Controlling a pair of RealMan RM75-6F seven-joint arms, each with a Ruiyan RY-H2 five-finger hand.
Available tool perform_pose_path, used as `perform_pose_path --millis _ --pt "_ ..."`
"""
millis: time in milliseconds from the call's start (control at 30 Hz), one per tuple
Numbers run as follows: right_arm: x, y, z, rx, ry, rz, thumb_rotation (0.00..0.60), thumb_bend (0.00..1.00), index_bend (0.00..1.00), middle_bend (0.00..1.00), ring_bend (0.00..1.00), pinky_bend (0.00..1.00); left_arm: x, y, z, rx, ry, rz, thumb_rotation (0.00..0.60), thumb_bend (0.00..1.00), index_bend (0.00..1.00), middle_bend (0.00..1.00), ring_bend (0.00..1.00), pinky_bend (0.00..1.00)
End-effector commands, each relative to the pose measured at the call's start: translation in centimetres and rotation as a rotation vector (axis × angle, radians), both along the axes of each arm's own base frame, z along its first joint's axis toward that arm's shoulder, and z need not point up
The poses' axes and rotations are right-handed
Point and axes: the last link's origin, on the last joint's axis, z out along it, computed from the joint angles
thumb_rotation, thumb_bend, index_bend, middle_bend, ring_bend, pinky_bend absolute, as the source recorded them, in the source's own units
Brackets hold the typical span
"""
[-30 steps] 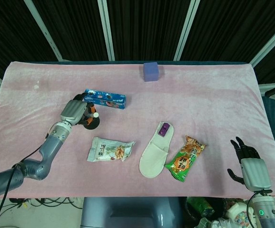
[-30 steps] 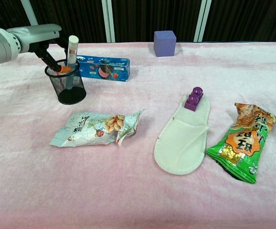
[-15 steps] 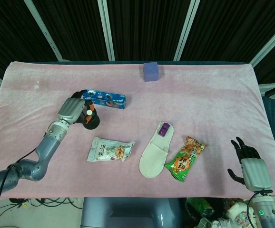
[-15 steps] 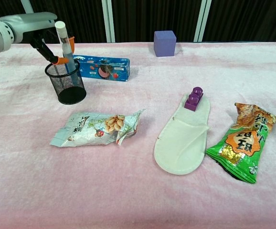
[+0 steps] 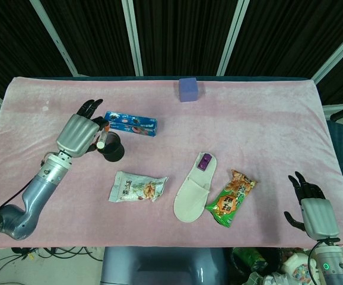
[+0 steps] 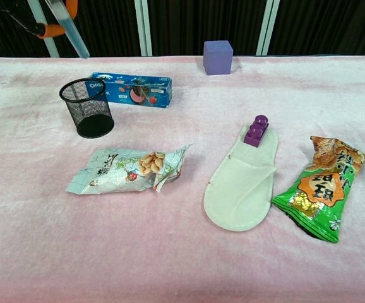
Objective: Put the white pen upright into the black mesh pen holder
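1. Lifted since a second ago — white pen (image 6: 72, 35) then stood inside the black mesh pen holder (image 6: 88, 108), now hangs clear above it at the top-left of the chest view, tilted, lower end pointing down-right towards the holder's rim.
2. Still pinched in the left hand (image 5: 78, 133): orange-tipped fingers (image 6: 53, 28) clamped on the upper shaft, remaining fingers spread above the blue biscuit box (image 5: 131, 123) in the head view.
3. Not yet placed — holder empty, upright, standing just beside the biscuit box and near the nut packet (image 6: 129, 170).
4. Risk one: tilted pen coming down off-centre, striking the mesh rim and tipping or shoving the light holder towards the biscuit box.
5. Risk two: releasing from this height — likely bounce out of the holder, or a roll across the pink tablecloth (image 5: 266, 119).
6. Risk three: thin pinch near the top of a smooth shaft — possible swivel or slip in the fingers during the descent.
7. Further out: white slipper (image 6: 242, 180), green snack bag (image 6: 318, 189) and purple cube (image 6: 218, 57) well apart from the holder, no obstacle.
8. Right hand (image 5: 311, 206) idle at the table's near right edge, fingers apart, holding nothing.
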Motion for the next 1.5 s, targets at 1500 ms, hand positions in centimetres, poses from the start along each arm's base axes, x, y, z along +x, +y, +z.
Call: perform_pose_path --millis 1500 --pt "0.0 0.0 -0.1 0.005 0.000 -0.004 0.600 0.18 0.00 0.02 0.17 0.16 4.6 -3.1 3.2 -0.621 -1.001 0.242 0.600 0.39 0.61 0.55 0.07 0.16"
